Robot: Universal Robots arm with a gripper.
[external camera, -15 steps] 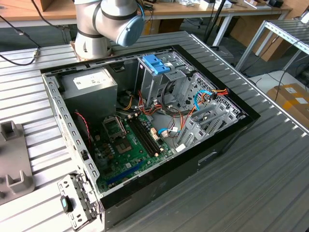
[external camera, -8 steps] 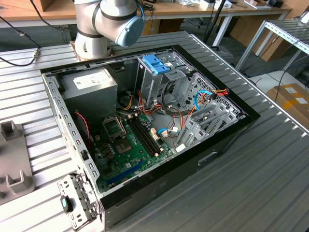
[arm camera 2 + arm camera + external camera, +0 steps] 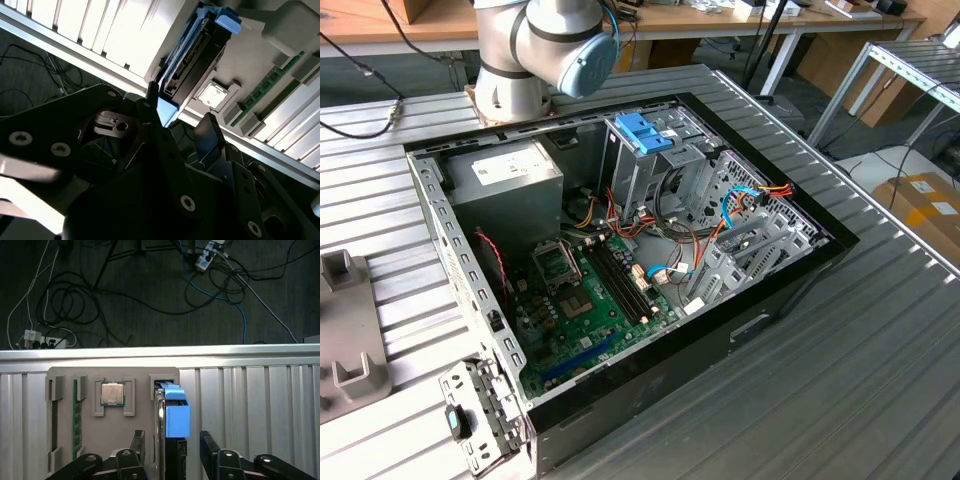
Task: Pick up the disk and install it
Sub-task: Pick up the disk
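Gripper [image 3: 172,440] astride upright disk [image 3: 177,417], jaws apart

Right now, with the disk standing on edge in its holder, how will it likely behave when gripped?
The disk looks like a rigid metal slab, so it probably won't flex. Its blue plastic rails look smooth, perhaps slippery under the fingers. On edge in the grey holder, it might tip if nudged sideways.
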